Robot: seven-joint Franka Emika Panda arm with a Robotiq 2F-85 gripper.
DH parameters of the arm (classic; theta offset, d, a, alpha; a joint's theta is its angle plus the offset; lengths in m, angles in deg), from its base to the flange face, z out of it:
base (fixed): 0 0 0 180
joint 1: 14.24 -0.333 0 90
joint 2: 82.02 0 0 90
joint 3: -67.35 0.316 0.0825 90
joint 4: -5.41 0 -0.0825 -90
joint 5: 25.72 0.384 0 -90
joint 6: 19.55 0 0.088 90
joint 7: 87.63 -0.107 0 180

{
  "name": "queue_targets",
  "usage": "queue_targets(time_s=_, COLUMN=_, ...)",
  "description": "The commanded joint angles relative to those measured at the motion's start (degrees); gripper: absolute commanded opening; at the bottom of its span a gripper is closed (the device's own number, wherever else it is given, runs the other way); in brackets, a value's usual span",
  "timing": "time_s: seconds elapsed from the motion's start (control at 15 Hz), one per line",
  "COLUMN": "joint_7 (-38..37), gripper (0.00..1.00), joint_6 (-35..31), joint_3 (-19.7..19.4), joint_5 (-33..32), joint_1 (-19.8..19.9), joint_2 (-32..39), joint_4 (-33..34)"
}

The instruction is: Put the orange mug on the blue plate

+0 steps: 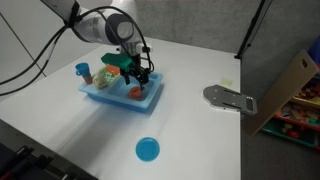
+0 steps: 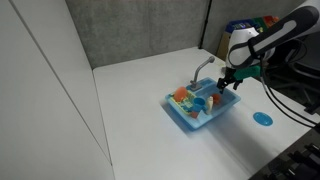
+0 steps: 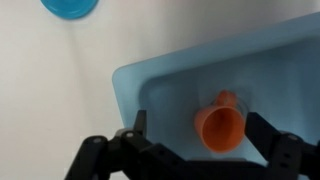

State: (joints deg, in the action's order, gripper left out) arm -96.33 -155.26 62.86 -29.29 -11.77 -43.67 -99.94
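Observation:
The orange mug (image 3: 221,127) stands in the light blue toy sink (image 3: 170,80); in the wrist view I look down into its mouth. It shows as a small orange spot in both exterior views (image 1: 135,91) (image 2: 213,100). My gripper (image 3: 198,135) is open, its fingers above the mug, not closed on it. It hangs over the sink in both exterior views (image 1: 137,78) (image 2: 226,84). The blue plate (image 1: 148,150) lies flat on the white table, apart from the sink, and shows in the other views too (image 2: 263,118) (image 3: 70,7).
The sink (image 1: 110,95) also holds a small blue cup (image 1: 82,70) and a larger orange-and-green item (image 1: 105,78). A grey metal plate (image 1: 228,98) lies at the table's edge next to a wooden toy shelf (image 1: 290,85). A grey faucet (image 2: 200,68) rises from the sink.

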Motion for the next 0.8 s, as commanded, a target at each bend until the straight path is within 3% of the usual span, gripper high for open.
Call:
queue_targets(time_s=0.0, joint_7=-1.0, gripper=1.0, joint_6=-2.3, joint_3=-0.5, joint_5=0.6, joint_1=-0.8, joint_2=2.8, joint_4=2.0)
queue_targets(time_s=0.73, joint_7=-3.9, gripper=1.0, joint_6=-10.5, joint_3=-1.3, joint_5=2.1, joint_1=-2.6, joint_2=6.6, joint_4=3.4)
